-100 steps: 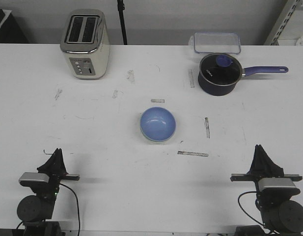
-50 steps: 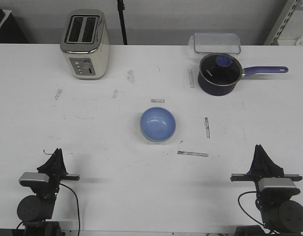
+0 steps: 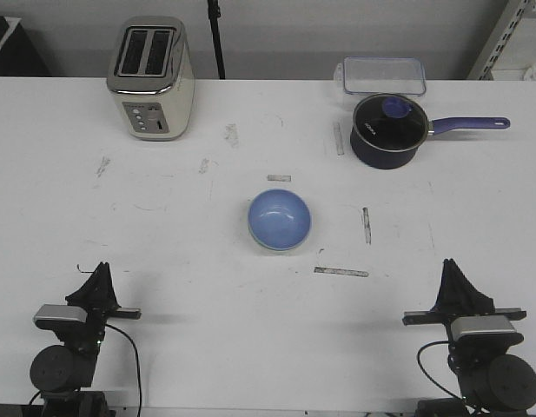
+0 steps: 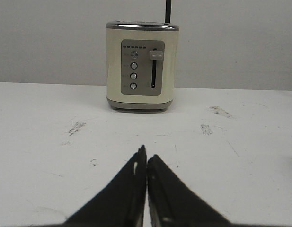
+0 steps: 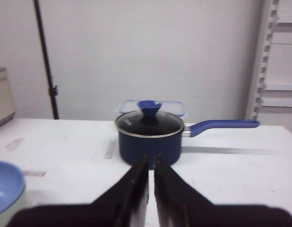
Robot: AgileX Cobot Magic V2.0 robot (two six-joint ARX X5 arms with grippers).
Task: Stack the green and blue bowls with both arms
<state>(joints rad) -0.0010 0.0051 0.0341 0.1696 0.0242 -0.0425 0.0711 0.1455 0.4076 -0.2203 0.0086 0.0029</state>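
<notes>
Left gripper (image 3: 100,271) sits low at the near left corner of the bench, its two black fingers pressed together with only a hairline between them in the left wrist view, nothing held. Right gripper (image 3: 453,268) is at the near right corner, fingers likewise drawn together, a thin slit showing in the right wrist view, holding nothing. Both are well apart from everything else on the bench.

Out to the middle of the bench: the blue bowl (image 3: 280,218) is nested inside the green bowl (image 3: 266,246), of which only a pale sliver of rim peeks out along the near side. The blue bowl's hollow shows nothing inside. Its edge also creeps into the right wrist view (image 5: 4,182).

Toward the far right edge, one dark blue saucepan (image 3: 387,131) with its glass lid on, handle pointing toward the right edge; what's inside I cannot tell. Just behind it, at the far edge, one clear lidded plastic box (image 3: 383,75), contents not discernible. Far left corner: one cream toaster (image 3: 151,79), two slots on top.

Count: two bowls stacked, one saucepan, one box, one toaster, two grippers.
</notes>
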